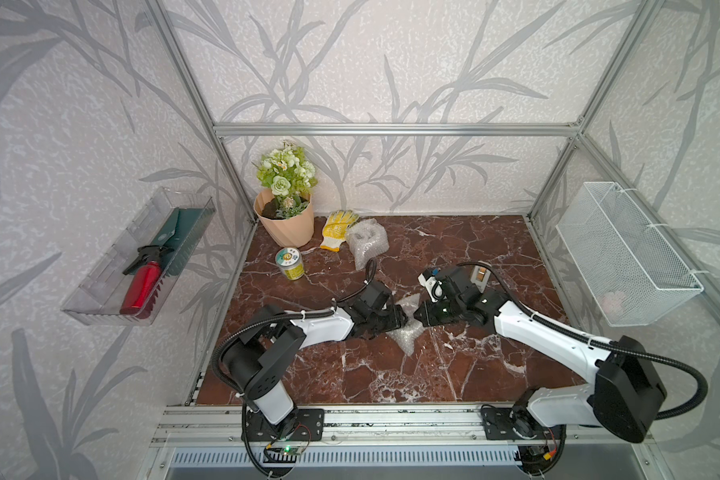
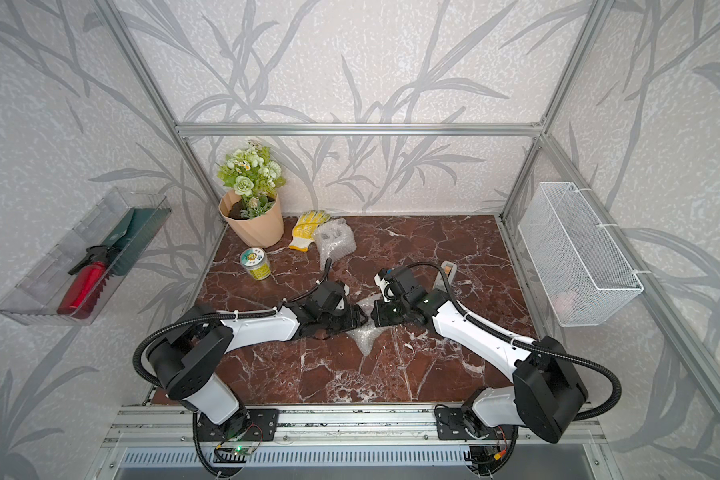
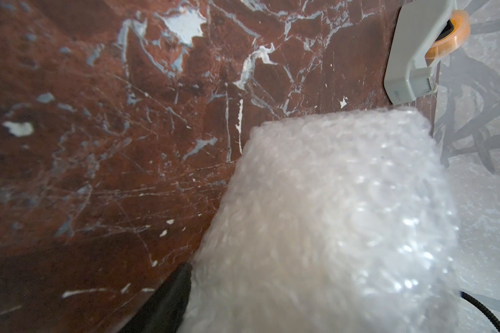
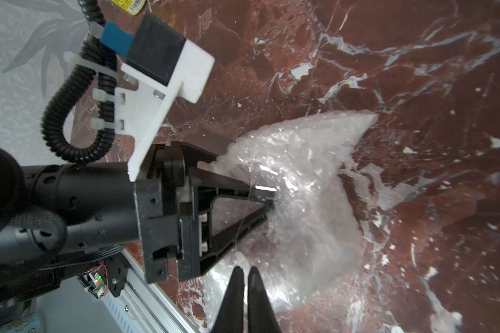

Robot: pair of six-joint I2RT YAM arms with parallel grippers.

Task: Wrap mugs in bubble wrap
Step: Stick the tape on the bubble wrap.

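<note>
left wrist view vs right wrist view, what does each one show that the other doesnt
Only the left wrist view: a grey tape dispenser with an orange roll, on the table beyond the bundle.

Only the right wrist view: the right gripper, shut, its tips over the wrap, and the edge of a tin can.

Both: the bubble wrap bundle, the marbled table and the left gripper clasping the bundle. The left wrist view catches just one dark finger of that gripper.
</note>
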